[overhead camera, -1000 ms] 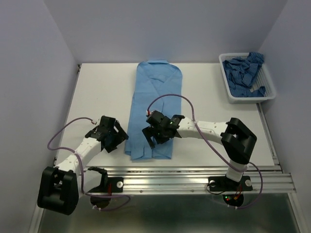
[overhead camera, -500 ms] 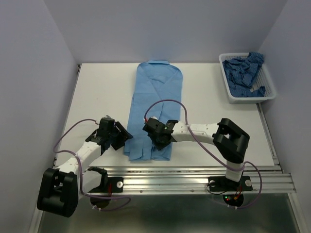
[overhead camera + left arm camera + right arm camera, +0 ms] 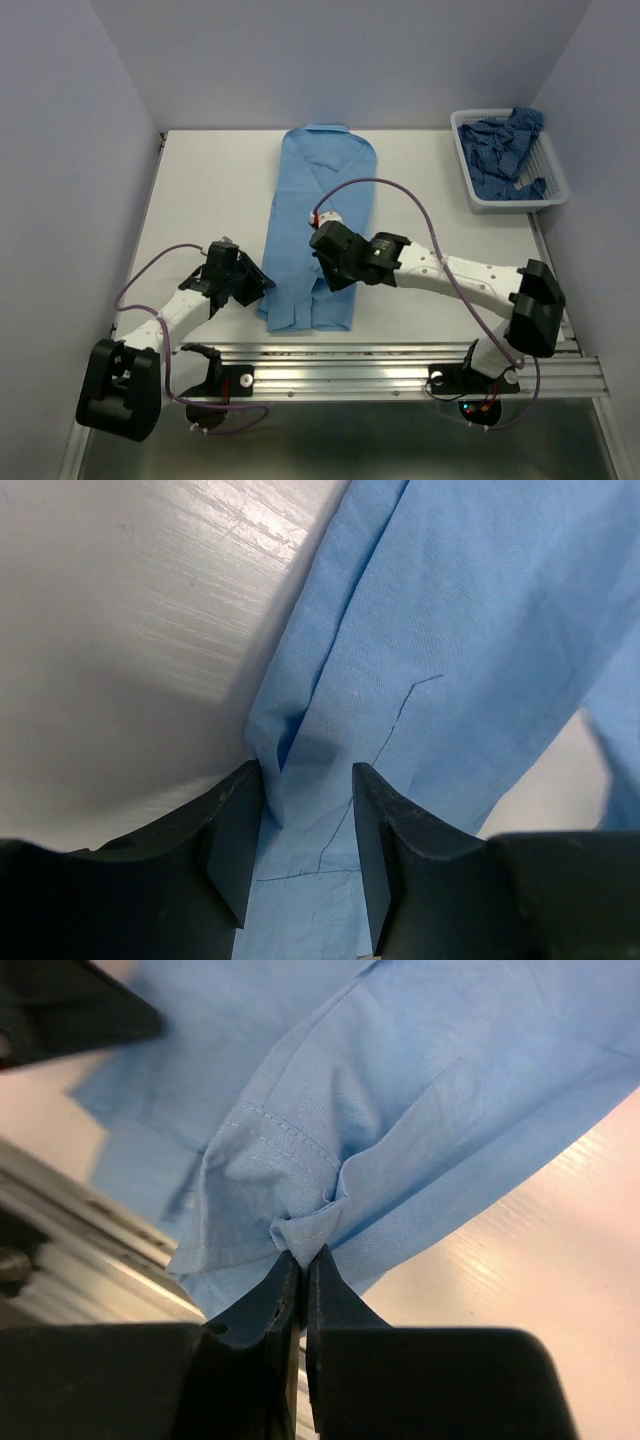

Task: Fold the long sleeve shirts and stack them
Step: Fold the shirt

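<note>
A light sky-blue long sleeve shirt [image 3: 322, 190] lies folded into a long strip down the middle of the table, collar at the far end. My right gripper [image 3: 334, 278] is over its near right part, shut on a pinched fold of the hem [image 3: 300, 1228]. My left gripper [image 3: 262, 286] is at the shirt's near left edge, open. Its fingers [image 3: 236, 820] straddle the cloth's edge fold [image 3: 272, 750], and the left one touches it. A darker patterned blue shirt [image 3: 505, 148] lies crumpled in the basket.
A white mesh basket [image 3: 515, 206] stands at the table's far right. An aluminium rail [image 3: 400, 365] runs along the near edge just below the shirt's hem. Grey walls close in the left, right and back. A purple cable [image 3: 375, 185] arcs over the shirt.
The right gripper has closed from wide open onto the shirt's hem, and its arm has stretched out. The left gripper has slid right to the shirt's edge while its jaws narrowed.
</note>
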`<state>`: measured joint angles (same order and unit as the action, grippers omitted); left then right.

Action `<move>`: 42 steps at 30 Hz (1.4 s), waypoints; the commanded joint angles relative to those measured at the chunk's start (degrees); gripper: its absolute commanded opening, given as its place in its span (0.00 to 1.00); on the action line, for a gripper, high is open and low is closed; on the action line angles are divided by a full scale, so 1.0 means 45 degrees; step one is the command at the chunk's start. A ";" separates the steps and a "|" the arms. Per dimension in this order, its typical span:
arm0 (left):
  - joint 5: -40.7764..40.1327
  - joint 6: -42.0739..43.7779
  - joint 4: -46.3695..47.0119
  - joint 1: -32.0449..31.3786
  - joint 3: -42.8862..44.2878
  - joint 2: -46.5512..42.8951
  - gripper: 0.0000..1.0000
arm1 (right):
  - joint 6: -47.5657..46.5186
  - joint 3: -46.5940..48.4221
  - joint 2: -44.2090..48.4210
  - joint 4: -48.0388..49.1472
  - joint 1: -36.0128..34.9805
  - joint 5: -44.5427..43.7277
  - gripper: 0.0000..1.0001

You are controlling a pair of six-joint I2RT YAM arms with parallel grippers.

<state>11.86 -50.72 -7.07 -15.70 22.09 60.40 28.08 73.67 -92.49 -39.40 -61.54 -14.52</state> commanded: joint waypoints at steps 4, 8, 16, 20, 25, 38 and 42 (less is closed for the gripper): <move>0.0255 0.0040 0.0302 -0.0104 0.0014 0.0113 0.50 | 0.0069 0.1559 0.1978 -0.0132 -0.0036 0.1879 0.01; 0.0275 0.0041 0.0302 -0.0084 0.0014 0.0113 0.50 | 0.0186 0.1403 0.2193 0.0141 -0.0036 0.2894 0.01; 0.0451 0.0040 0.0224 -0.0104 -0.0006 -0.0024 0.50 | 0.0498 0.0021 0.2507 0.0667 -0.0036 0.2816 0.01; 0.0549 0.0099 0.0029 -0.0104 0.0111 -0.0180 0.50 | 0.0792 -0.1639 0.1690 0.3028 -0.0036 0.4513 0.01; 0.0470 0.0196 -0.0557 -0.0104 0.0248 -0.0376 0.50 | 0.0540 -0.2210 0.0301 0.4203 -0.0153 0.4516 0.01; 0.0744 0.0372 -0.0929 -0.0123 -0.0278 -0.0786 0.52 | 0.1549 -0.2910 0.1445 0.3347 -0.0407 0.3347 0.82; 0.0977 0.0567 -0.0792 -0.0162 -0.0416 -0.0708 0.52 | 0.2860 -0.4450 0.2989 0.2819 -0.0407 0.2447 0.81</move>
<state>14.55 -49.89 -10.52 -15.86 21.71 57.84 34.57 58.78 -85.62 -24.45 -63.09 1.23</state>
